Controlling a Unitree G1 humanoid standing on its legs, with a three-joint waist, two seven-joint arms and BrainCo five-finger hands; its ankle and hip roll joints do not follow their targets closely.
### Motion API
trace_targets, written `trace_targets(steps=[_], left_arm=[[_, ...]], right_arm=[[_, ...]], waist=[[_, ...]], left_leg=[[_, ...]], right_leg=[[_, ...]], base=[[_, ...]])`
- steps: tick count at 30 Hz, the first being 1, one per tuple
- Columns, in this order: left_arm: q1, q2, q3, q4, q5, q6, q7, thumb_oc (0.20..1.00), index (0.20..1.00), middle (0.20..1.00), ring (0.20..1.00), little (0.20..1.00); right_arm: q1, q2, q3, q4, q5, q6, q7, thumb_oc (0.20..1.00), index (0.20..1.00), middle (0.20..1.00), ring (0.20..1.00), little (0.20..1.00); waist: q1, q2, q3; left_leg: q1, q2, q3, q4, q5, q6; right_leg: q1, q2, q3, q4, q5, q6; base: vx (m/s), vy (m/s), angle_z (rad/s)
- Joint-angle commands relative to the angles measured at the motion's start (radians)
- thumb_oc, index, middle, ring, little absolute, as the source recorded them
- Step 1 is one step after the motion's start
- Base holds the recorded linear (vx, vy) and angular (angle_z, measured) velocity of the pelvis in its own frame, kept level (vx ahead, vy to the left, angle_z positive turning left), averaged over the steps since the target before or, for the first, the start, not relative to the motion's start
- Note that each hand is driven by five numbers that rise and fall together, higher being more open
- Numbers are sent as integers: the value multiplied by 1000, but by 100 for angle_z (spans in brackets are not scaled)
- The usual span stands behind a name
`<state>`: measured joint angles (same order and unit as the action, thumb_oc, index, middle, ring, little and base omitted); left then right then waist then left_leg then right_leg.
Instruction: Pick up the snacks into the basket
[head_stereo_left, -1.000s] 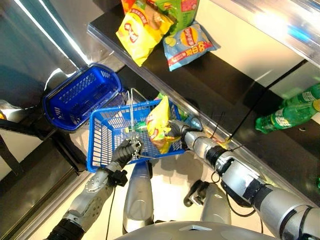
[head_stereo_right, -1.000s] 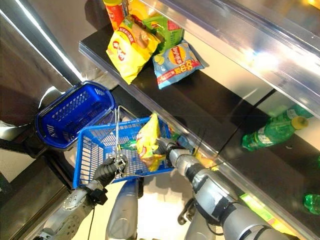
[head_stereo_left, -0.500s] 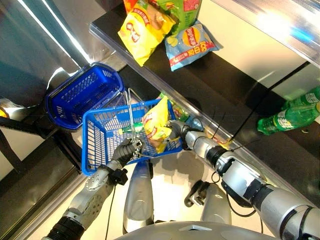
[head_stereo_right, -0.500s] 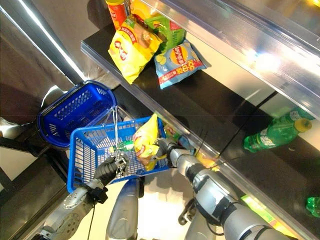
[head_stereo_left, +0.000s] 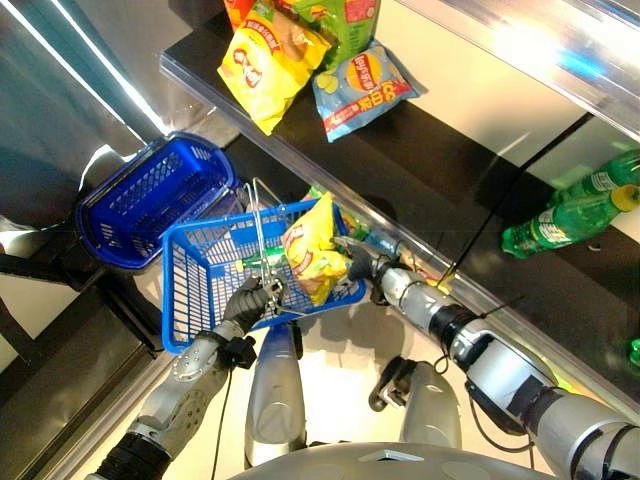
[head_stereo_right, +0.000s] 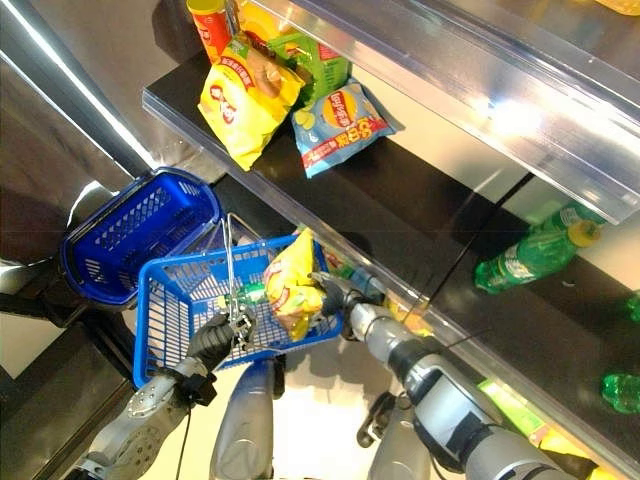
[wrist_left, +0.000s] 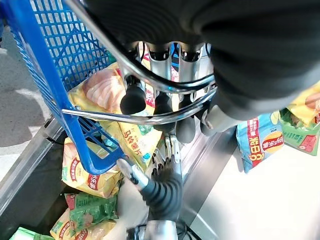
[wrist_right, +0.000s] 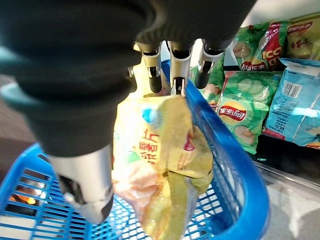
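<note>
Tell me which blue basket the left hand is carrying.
The rectangular blue basket, with the left hand curled round its wire handle. The rounder blue basket sits apart beyond it, untouched.

- We see a blue plastic basket (head_stereo_left: 215, 275) with slatted walls and two metal wire handles (head_stereo_left: 262, 215), hanging tilted from the left hand (head_stereo_left: 250, 300), whose fingers are curled round the handles.
- We see a yellow snack bag (head_stereo_left: 312, 255), crinkled and upright, just released by the right hand (head_stereo_left: 362, 265), at the basket's 3 o'clock rim and partly over its interior.
- We note a green-labelled item (head_stereo_left: 262, 258) lying inside the basket, too small to identify.
- We see further snacks on the dark shelf at 12 o'clock: a yellow bag (head_stereo_left: 262, 62), a light blue bag (head_stereo_left: 362, 85) and a green bag (head_stereo_left: 345, 18), touching one another.
</note>
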<state>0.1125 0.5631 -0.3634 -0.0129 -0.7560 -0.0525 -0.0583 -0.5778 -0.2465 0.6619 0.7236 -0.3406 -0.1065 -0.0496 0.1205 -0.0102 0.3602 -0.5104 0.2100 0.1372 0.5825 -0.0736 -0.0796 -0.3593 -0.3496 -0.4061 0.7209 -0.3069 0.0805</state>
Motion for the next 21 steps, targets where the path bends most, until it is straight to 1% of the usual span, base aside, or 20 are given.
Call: trace_targets(steps=[1, 2, 3, 4, 6, 7, 8, 9, 10, 11, 13, 17, 18, 21], left_arm=[[-62, -47, 36, -129, 62, -132, -41, 200, 200, 200, 200, 200], [-62, -47, 35, -128, 62, -132, -41, 200, 200, 200, 200, 200], [-60, -50, 43, -101, 83, -136, -33, 200, 200, 200, 200, 200], [-60, -51, 42, -100, 83, -137, -33, 200, 200, 200, 200, 200], [-53, -60, 57, -63, 110, -139, -27, 200, 200, 200, 200, 200], [-53, -61, 56, -62, 110, -140, -27, 200, 200, 200, 200, 200], [-51, -66, 62, -34, 126, -144, -27, 200, 200, 200, 200, 200], [-51, -67, 61, -34, 127, -144, -27, 200, 200, 200, 200, 200], [-45, -71, 65, -10, 137, -144, -31, 200, 200, 200, 200, 200], [-45, -71, 64, -9, 137, -145, -31, 200, 200, 200, 200, 200], [-37, -76, 68, 17, 152, -148, -33, 200, 200, 200, 200, 200], [-28, -83, 77, 43, 169, -150, -29, 200, 200, 200, 200, 200], [-26, -86, 81, 70, 186, -152, -27, 200, 200, 200, 200, 200], [-29, -97, 80, 115, 209, -155, -24, 200, 200, 200, 200, 200]], right_arm=[[22, -45, -75, -109, 25, -52, -7, 1000, 1000, 1000, 1000, 1000], [23, -47, -76, -111, 25, -51, -6, 1000, 1000, 1000, 1000, 1000], [72, -96, -106, -184, 10, -58, -11, 1000, 1000, 1000, 1000, 1000], [74, -98, -107, -187, 11, -57, -11, 1000, 1000, 1000, 1000, 1000], [152, -167, -156, -286, -10, -71, -20, 1000, 1000, 1000, 1000, 1000], [155, -168, -157, -288, -10, -70, -19, 1000, 1000, 1000, 1000, 1000], [205, -203, -188, -344, -21, -83, -21, 1000, 1000, 1000, 1000, 1000], [207, -205, -189, -347, -21, -82, -20, 1000, 1000, 1000, 1000, 1000], [254, -235, -217, -396, -26, -93, -17, 1000, 1000, 1000, 1000, 1000], [256, -236, -218, -398, -26, -93, -16, 1000, 1000, 1000, 1000, 1000], [313, -267, -253, -449, -23, -107, -13, 1000, 1000, 1000, 1000, 1000], [377, -297, -292, -497, -16, -120, -4, 1000, 1000, 1000, 1000, 1000], [406, -298, -300, -502, 0, -126, 5, 1000, 1000, 1000, 1000, 1000], [430, -290, -300, -472, 30, -126, 21, 1000, 1000, 1000, 1000, 1000]], waist=[[-27, -18, -68], [-26, -18, -68], [-40, -25, -72], [-39, -24, -72], [-61, -33, -81], [-60, -32, -82], [-74, -37, -89], [-73, -36, -89], [-85, -40, -97], [-84, -40, -97], [-99, -43, -106], [-113, -46, -118], [-119, -47, -120], [-126, -51, -126]], left_leg=[[27, 20, 18, 17, -33, 18], [27, 20, 19, 17, -33, 18], [40, 26, 23, 6, -33, 18], [41, 26, 24, 5, -32, 18], [62, 29, 31, -12, -31, 17], [63, 29, 31, -13, -30, 17], [76, 33, 33, -25, -28, 16], [77, 32, 34, -26, -27, 16], [90, 35, 37, -40, -24, 15], [91, 35, 37, -41, -24, 15], [105, 37, 42, -51, -22, 13], [126, 35, 48, -79, -10, 12], [148, 36, 53, -91, -11, 7], [183, 34, 65, -134, 10, 5]], right_leg=[[-40, -22, 43, -127, 244, 75], [-39, -22, 44, -127, 244, 75], [-33, -20, 45, -136, 249, 78], [-33, -20, 46, -137, 249, 78], [-22, -17, 48, -154, 254, 83], [-21, -17, 48, -155, 255, 84], [-10, -15, 50, -166, 259, 88], [-9, -15, 50, -166, 260, 88], [3, -12, 51, -181, 262, 92], [4, -12, 51, -182, 262, 92], [18, -12, 53, -193, 264, 96], [37, -10, 52, -216, 274, 100], [54, -4, 54, -228, 275, 105], [86, 4, 54, -276, 297, 106]], base=[[18, 3, -14], [25, 7, -17], [21, 5, -16], [35, 2, -22], [37, 3, -19], [54, 18, -9], [31, 11, -7], [59, 16, -11], [29, 5, -11], [45, 4, -13], [40, 10, -17], [43, 16, -2], [51, 15, -7], [57, 10, -5]])
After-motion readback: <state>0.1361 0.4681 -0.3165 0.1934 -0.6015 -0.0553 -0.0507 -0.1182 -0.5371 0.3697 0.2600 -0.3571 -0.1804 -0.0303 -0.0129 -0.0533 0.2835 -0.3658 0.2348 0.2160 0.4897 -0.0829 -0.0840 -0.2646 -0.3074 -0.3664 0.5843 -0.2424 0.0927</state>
